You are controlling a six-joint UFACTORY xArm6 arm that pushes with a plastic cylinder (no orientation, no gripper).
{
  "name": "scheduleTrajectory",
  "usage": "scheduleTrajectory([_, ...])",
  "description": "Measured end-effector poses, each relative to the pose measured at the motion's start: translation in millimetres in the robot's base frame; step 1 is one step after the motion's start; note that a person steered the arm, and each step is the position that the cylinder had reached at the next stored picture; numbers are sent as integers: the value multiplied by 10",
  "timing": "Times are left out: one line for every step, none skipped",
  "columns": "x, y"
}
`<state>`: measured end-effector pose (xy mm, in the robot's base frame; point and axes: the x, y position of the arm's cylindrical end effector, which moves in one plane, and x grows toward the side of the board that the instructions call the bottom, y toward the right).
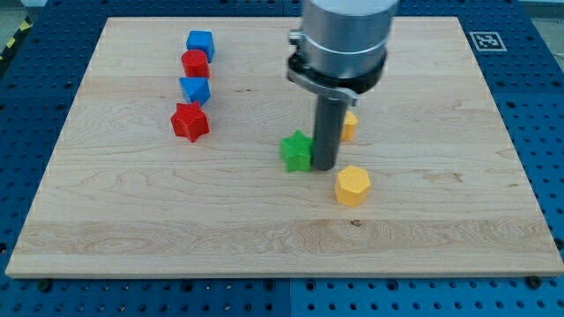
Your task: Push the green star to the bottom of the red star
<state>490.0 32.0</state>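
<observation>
My tip (323, 166) stood on the wooden board (441, 220), pressed against the right side of the green star (297, 151), near the board's middle. The rod had no jaws to open or close; it only touched the star, holding nothing. The red star (189, 121) lay well apart, toward the view's left and a little higher than the green one. Above it ran a short column: a blue block (195, 89), then a red block (195, 63), then a blue cube (200, 43) nearest the view's top. A yellow hexagon (352, 186) sat just below and to the right of my tip. Another yellow block (349, 125) showed partly behind the rod, its shape unclear.
</observation>
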Motion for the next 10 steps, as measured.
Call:
scheduleTrajectory([12,-263])
scheduleTrajectory([24,-153])
scheduleTrajectory([-84,31])
scheduleTrajectory([-314,39])
scheduleTrajectory([-315,-99])
scheduleTrajectory([-275,-342])
scheduleTrajectory([-275,-426])
scheduleTrajectory([-275,-484])
scheduleTrajectory([-275,-623])
scheduleTrajectory([-276,-729])
